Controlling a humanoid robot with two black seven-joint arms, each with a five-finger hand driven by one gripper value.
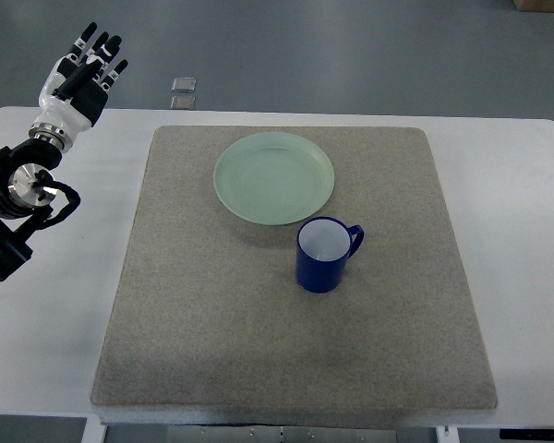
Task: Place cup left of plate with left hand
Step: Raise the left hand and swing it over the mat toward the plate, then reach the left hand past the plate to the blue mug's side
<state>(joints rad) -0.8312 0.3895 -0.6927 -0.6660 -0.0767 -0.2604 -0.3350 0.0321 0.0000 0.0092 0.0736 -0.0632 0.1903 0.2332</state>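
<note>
A blue cup [324, 255] with a white inside stands upright on the grey mat [212, 323], its handle pointing right. It sits just below and right of the pale green plate [274, 177], close to its rim. My left hand [92, 61] is at the far upper left, over the table's back edge, far from the cup. Its fingers are stretched out and hold nothing. The right arm does not show.
The mat lies on a white table [517, 203]. Two small grey squares [183, 92] lie on the floor behind the table's back edge. My left forearm [23, 185] with its cables reaches in over the table's left side.
</note>
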